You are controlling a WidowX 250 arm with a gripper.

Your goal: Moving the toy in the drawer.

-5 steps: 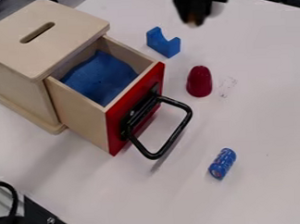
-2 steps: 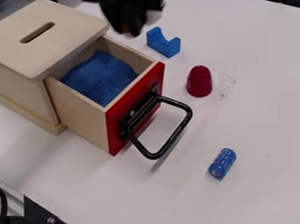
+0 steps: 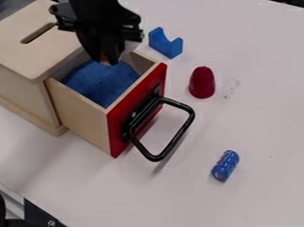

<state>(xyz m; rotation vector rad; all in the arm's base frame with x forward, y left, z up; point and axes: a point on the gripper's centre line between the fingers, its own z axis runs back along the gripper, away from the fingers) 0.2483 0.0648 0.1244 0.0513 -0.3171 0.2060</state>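
Gripper (image 3: 109, 61) | over red-fronted drawer (image 3: 117, 127) | apart or together, holding or not — can't tell

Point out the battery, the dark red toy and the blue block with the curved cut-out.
Battery (image 3: 225, 166): camera view, middle of its blue side.
Dark red toy (image 3: 201, 82): camera view, middle of its body.
Blue block (image 3: 170, 46): camera view, its body below the curved cut-out.

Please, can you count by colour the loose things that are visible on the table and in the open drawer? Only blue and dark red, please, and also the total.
Blue: 3 (curved block, small cylinder, cloth in the drawer)
Dark red: 1 (rounded cone)
Total: 4
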